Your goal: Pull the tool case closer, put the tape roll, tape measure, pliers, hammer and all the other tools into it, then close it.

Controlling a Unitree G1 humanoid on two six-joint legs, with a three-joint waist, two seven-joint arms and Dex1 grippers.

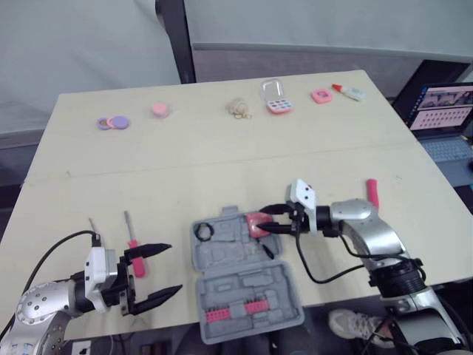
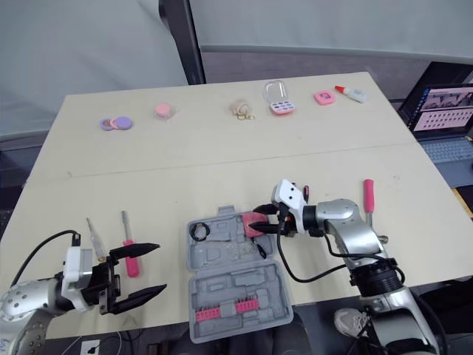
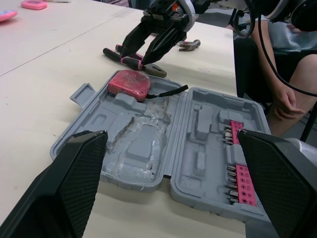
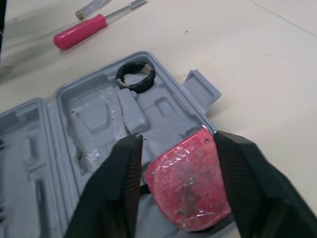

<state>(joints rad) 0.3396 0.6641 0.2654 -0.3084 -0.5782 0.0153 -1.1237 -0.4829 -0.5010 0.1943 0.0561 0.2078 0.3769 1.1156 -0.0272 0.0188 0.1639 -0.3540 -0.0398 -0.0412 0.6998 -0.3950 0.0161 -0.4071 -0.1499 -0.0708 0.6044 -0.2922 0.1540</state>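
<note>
The grey tool case (image 1: 244, 285) lies open near the table's front edge. A black tape roll (image 1: 203, 231) sits in its far half, and the pink tape measure (image 1: 256, 224) rests in that half's right corner. My right gripper (image 1: 266, 220) is open at the tape measure, with one finger (image 4: 124, 188) on each side of it. Pliers (image 3: 133, 62) and a hammer (image 3: 190, 44) lie on the table beyond the case. A pink screwdriver (image 1: 135, 255) and a thin metal driver (image 2: 94, 237) lie front left. My left gripper (image 1: 174, 268) stands open just right of them, holding nothing.
The pink-handled hammer (image 1: 372, 192) lies right of my right arm. Small items line the table's far edge: purple discs (image 1: 112, 123), a pink compact (image 1: 278, 102), a glue bottle (image 1: 349, 92). A laptop (image 1: 443, 111) stands off the right edge. A person (image 3: 287, 94) sits by the front edge.
</note>
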